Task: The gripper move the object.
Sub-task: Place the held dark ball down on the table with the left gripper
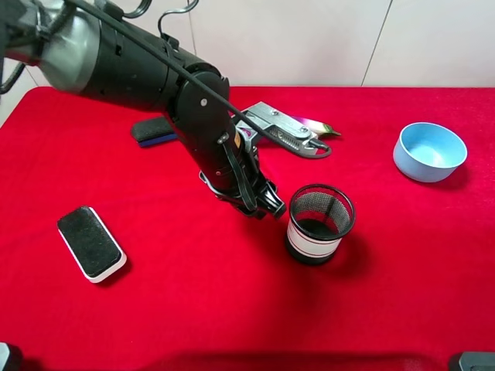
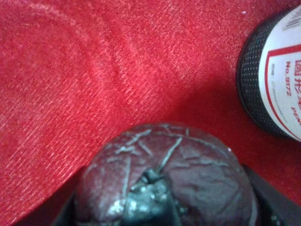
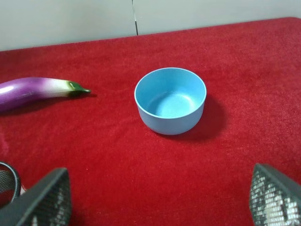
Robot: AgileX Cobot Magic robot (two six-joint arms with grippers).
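Left wrist view: left gripper (image 1: 269, 205) fingers (image 2: 275, 202) are closed on the object (image 2: 169, 181), a wrinkled dark ball, clamped across its sides. Judged light and slightly soft, so moderate force suffices. Exterior view: mesh cup (image 1: 319, 222) at this gripper's 4 o'clock. Right gripper (image 3: 160, 197) fingers are spread wide, empty.

left arm (image 1: 155, 73) angled down | left gripper (image 1: 267, 205) fingers (image 2: 272, 200) clamped on the object (image 2: 164, 183) | right gripper (image 3: 159, 200) fingers (image 3: 275, 197) spread

Mesh cup (image 1: 319, 224) just beside the left end effector (image 1: 271, 207); open red cloth (image 1: 232, 309) in front; blue bowl (image 1: 429, 151) well apart
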